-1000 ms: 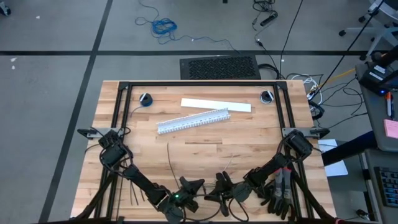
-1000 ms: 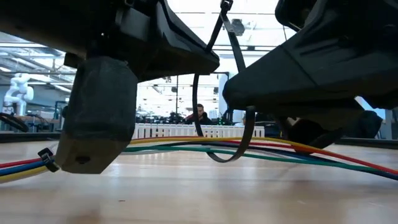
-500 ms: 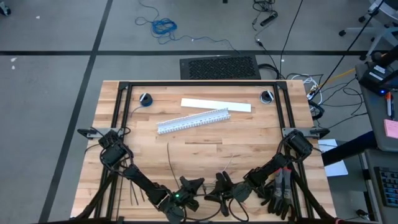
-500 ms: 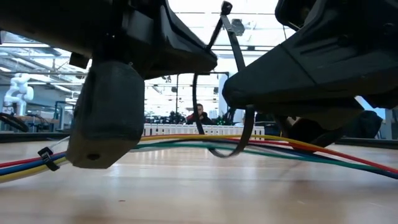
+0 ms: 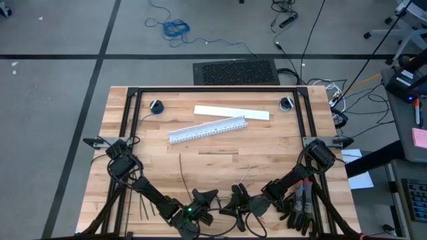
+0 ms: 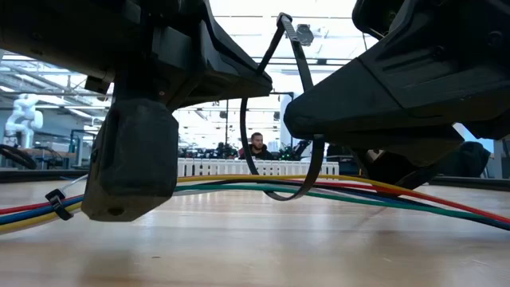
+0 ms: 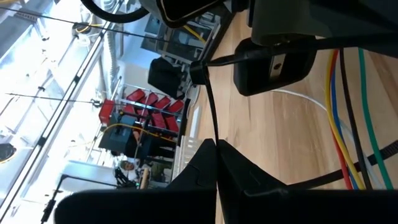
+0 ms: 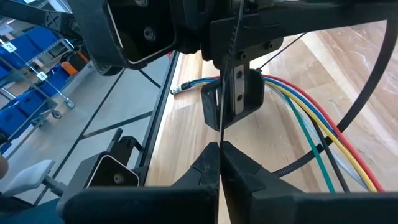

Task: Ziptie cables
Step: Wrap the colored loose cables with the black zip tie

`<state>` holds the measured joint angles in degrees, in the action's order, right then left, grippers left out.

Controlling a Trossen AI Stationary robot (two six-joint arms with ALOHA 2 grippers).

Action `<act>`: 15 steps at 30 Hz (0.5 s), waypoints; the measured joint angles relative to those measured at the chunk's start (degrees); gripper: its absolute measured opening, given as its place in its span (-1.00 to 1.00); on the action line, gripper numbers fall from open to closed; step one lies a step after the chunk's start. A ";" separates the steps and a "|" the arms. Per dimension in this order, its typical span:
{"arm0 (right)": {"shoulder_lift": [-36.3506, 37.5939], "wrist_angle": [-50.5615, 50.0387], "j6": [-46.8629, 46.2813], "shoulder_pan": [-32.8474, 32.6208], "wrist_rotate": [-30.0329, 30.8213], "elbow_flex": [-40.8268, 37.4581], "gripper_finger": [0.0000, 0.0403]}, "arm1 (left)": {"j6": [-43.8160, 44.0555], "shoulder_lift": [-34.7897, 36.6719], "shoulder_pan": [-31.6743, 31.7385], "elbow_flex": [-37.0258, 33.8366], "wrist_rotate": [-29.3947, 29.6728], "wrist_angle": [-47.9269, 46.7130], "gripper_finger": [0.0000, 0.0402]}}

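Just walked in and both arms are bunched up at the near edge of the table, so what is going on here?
The two arms are ziptying the cables. A black ziptie hangs looped around the coloured wires between them. The left gripper and the right gripper are each shut on a thin black ziptie strip. The loop is still wide, not cinched. Another ziptie already sits on the bundle further along.

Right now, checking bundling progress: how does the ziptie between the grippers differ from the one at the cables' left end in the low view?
The middle ziptie is an open loop around the cables; the left ziptie is cinched tight. The left gripper and right gripper pinch the middle ziptie; nothing touches the left ziptie. Both are black, on the same cables.
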<state>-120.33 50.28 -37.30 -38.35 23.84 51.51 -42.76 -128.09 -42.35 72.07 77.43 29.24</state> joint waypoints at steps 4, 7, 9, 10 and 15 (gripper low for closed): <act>0.00 0.00 -0.04 0.00 0.08 0.02 -1.00 | 0.02 0.00 0.00 0.00 0.00 0.01 -1.00; 0.00 0.00 -0.09 0.00 0.28 0.02 -1.00 | 0.04 0.00 0.00 0.00 0.00 0.04 -1.00; 0.00 0.00 -0.11 0.00 0.35 0.02 -1.00 | 0.07 0.00 0.00 0.00 0.00 0.03 -1.00; 0.00 0.00 -0.13 0.00 0.39 0.02 -1.00 | 0.08 0.00 0.00 -0.02 0.00 0.04 -1.00; 0.00 -0.31 -0.28 0.00 0.39 0.02 -1.00 | 0.17 0.00 -0.02 -0.02 0.00 0.08 -1.00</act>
<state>-120.33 49.97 -37.58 -38.35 24.23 51.53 -42.59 -128.09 -42.37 72.05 77.43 29.32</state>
